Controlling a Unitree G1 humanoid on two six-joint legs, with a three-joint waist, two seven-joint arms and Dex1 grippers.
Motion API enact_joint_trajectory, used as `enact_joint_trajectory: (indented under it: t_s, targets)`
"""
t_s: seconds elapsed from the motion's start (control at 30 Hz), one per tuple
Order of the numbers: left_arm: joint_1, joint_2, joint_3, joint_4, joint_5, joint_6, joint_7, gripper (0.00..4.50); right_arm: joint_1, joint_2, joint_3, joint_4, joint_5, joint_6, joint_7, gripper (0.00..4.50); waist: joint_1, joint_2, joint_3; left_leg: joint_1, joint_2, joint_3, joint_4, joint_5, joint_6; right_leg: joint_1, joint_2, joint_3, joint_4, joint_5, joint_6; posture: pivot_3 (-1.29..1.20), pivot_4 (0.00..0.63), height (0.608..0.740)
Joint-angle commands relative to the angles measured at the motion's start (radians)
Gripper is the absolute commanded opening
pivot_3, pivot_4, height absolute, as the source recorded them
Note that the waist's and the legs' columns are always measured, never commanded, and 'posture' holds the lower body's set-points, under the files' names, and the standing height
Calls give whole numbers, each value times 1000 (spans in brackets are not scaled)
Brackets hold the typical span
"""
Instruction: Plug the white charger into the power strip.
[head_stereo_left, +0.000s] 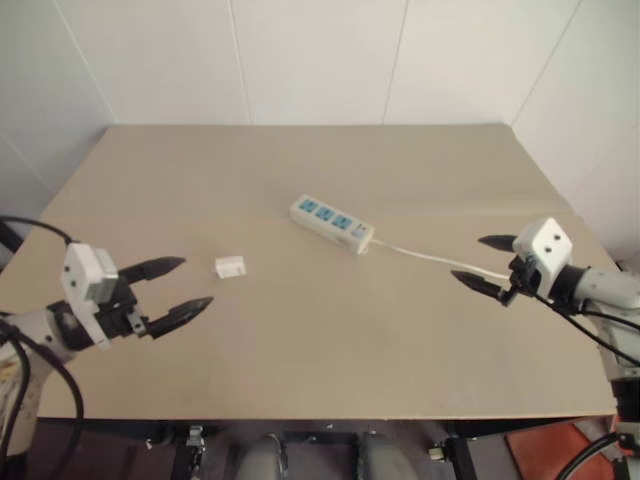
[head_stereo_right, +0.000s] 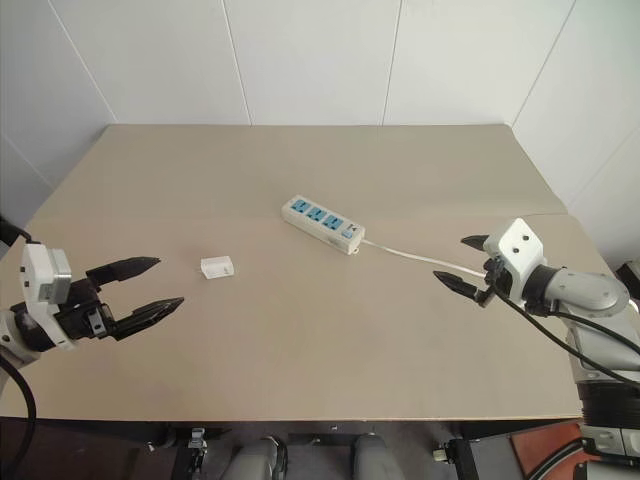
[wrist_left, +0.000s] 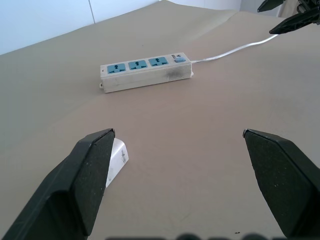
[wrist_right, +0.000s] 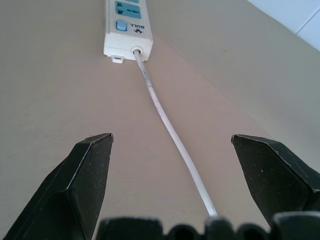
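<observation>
both pincers (head_stereo_left: 182, 285) (head_stereo_left: 483, 262) gape empty — power strip (head_stereo_left: 332, 223) lies diagonal, cord end toward the right one.

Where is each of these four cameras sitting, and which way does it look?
Left eye and right eye: on the head, looking down over the table; both arms show, with the charger and strip.
Left wrist: on the left arm, along the open left gripper toward charger and strip.
Right wrist: on the right arm, along the open right gripper, over the cord.
Shared: the strip shows in all four.
</observation>
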Motion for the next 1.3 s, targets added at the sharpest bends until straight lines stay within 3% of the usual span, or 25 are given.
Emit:
enact_joint_trajectory:
  t_s: [0.03, 0.87, 1.07, 1.17, 1.3]
  targets:
    - [-7, 13, 14, -10, -6, -8, -3, 4500, -4, -21, -41, -22, 37, 11, 17, 4478, 0, 0, 0, 0, 0, 0, 0, 0, 0, 0, 0, 0, 0, 0, 0, 0, 150, 740]
    - [-7, 3, 4, -18, -6, -14, 5, 4500, 1, -18, -77, -43, 117, 57, 33, 4478, 0, 0, 0, 0, 0, 0, 0, 0, 0, 0, 0, 0, 0, 0, 0, 0, 150, 740]
    - [-9, 5, 3, -14, -5, -13, 4, 4500, -6, -22, -52, -29, 66, 44, 7, 4478, 0, 0, 0, 0, 0, 0, 0, 0, 0, 0, 0, 0, 0, 0, 0, 0, 150, 740]
    - [-8, 12, 6, -4, -4, -11, -2, 4500, -84, -11, 28, 102, -33, -27, -7, 4478, -4, 0, 0, 0, 0, 0, 0, 0, 0, 0, 0, 0, 0, 0, 0, 0, 150, 740]
    - [-24, 21, 0, 12, -3, -8, -8, 4500, -310, 54, 134, 443, -106, -133, 68, 4478, -12, 0, 0, 3, 0, 3, 0, 0, 0, 0, 1, 4, 1, 1, 1, 0, 150, 740]
